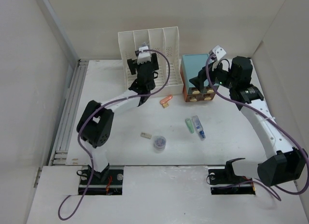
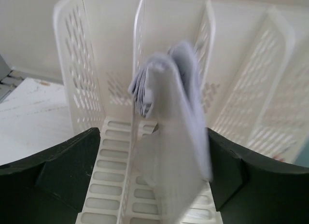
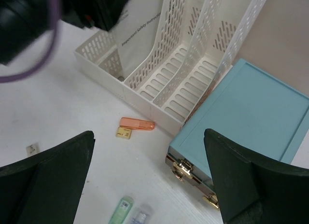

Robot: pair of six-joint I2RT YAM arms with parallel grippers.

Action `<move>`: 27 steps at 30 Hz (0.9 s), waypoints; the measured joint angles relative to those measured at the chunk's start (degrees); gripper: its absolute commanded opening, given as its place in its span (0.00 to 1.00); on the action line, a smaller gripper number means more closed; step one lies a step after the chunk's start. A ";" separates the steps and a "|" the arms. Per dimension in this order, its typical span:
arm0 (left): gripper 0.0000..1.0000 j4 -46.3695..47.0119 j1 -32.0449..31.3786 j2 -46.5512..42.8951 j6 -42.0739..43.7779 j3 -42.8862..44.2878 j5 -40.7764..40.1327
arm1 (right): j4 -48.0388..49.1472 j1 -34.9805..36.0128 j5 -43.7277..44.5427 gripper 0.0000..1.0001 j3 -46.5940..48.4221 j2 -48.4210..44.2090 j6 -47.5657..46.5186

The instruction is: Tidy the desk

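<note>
Left gripper has its fingers spread wide either side of a folded paper standing in 1 slot of the white file rack, at the far end of the desk. Right gripper is spread wide too, nothing between its fingers, hanging above the desk right by the teal box.

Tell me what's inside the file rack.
A white leaflet stands upright in one slot of the rack; the other slots look empty. Anything behind the leaflet in that slot is covered.
</note>
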 measured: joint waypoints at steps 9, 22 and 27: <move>0.00 -10.67 -6.75 -26.51 -8.59 -1.27 3.45 | 0.02 -0.09 1.31 0.48 -0.39 -0.13 -1.66; 0.90 -28.81 -5.95 -62.84 -30.49 -32.61 28.52 | -4.00 -1.92 4.09 0.93 -0.37 -0.13 -4.52; 0.90 -33.18 -5.97 -72.50 -33.51 -44.65 35.56 | -8.33 -1.92 3.87 0.48 -1.62 0.79 -3.21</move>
